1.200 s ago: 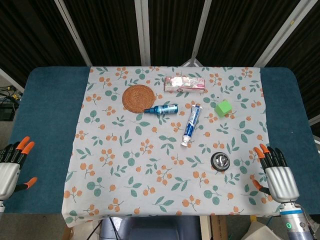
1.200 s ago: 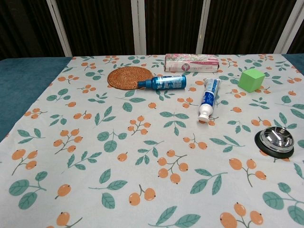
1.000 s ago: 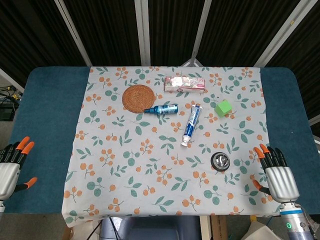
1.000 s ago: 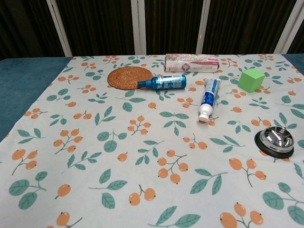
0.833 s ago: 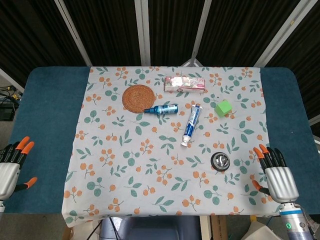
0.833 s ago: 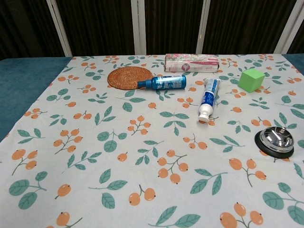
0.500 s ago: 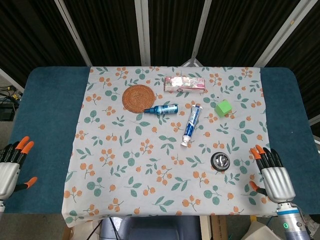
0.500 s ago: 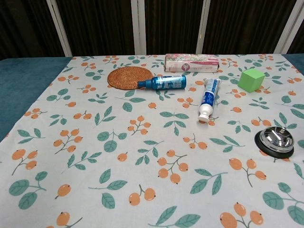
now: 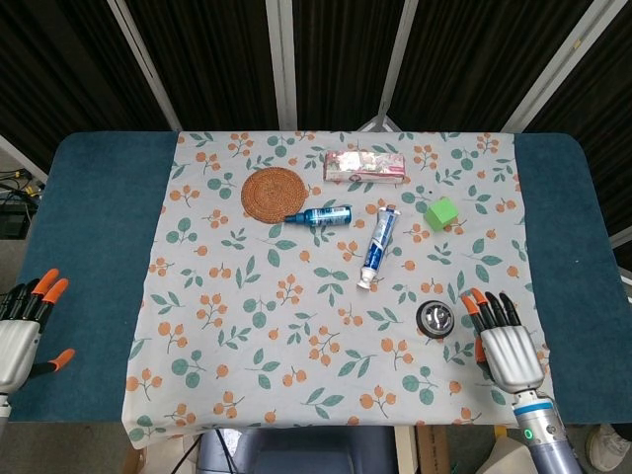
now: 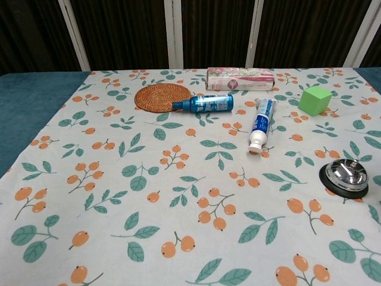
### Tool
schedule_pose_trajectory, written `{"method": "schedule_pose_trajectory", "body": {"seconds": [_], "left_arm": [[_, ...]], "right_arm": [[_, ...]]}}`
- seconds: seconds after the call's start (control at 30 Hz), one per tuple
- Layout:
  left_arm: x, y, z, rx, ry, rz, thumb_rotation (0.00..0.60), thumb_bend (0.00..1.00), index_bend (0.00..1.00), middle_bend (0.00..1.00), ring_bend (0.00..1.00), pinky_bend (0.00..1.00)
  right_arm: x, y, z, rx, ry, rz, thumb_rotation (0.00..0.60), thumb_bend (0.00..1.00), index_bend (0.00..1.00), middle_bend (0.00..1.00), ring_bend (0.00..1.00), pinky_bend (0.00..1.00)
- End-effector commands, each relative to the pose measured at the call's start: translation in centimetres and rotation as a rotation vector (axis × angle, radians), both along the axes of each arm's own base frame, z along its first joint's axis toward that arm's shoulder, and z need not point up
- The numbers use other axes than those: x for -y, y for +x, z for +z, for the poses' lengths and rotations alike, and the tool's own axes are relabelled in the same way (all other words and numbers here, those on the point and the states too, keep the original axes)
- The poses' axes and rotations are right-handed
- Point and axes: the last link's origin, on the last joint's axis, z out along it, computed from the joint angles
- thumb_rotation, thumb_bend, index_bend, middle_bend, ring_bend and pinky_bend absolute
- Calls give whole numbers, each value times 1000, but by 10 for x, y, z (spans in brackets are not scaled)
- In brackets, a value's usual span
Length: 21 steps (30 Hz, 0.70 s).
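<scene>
Your right hand (image 9: 509,346) lies flat, back up, over the near right part of the leaf-and-berry printed tablecloth (image 9: 257,326). Its orange-tipped fingers (image 9: 483,305) are partly bent and a little spread, and they hold nothing. The round shiny metal call bell on a black base (image 9: 435,317) is just beside these fingers, on their left, not touching. Your left hand (image 9: 22,336) is over the dark blue felt table cover (image 9: 89,227) at the near left edge, fingers also spread and empty; the picture border cuts off part of it.

Farther away lie a white and blue toothpaste tube (image 9: 376,247), a blue plastic spray bottle (image 9: 321,215) touching a round woven rattan coaster (image 9: 275,193), a green cube (image 9: 441,213) and a flat pink flowered box (image 9: 365,165).

The chest view shows the bell (image 10: 346,176) but neither hand.
</scene>
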Motion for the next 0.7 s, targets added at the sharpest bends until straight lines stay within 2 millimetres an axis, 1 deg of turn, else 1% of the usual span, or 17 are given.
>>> {"method": "schedule_pose_trajectory", "body": {"seconds": [0.03, 0.3, 0.43, 0.7], "left_arm": [[0, 0, 0, 0, 1, 1, 600, 33, 0, 0, 0, 0], [0, -1, 0, 2, -1, 2, 600, 33, 0, 0, 0, 0], [0, -1, 0, 2, -1, 1, 600, 34, 0, 0, 0, 0], [-1, 0, 0, 1, -3, 0, 600, 34, 0, 0, 0, 0]], "right_arm": [[5, 5, -21, -27, 34, -9, 600, 925, 0, 0, 0, 0], [5, 4, -45, -84, 70, -23, 600, 939, 0, 0, 0, 0], [7, 1, -48, -102, 70, -33, 600, 949, 0, 0, 0, 0], [9, -2, -47, -97, 67, -54, 600, 949, 0, 0, 0, 0]]}}
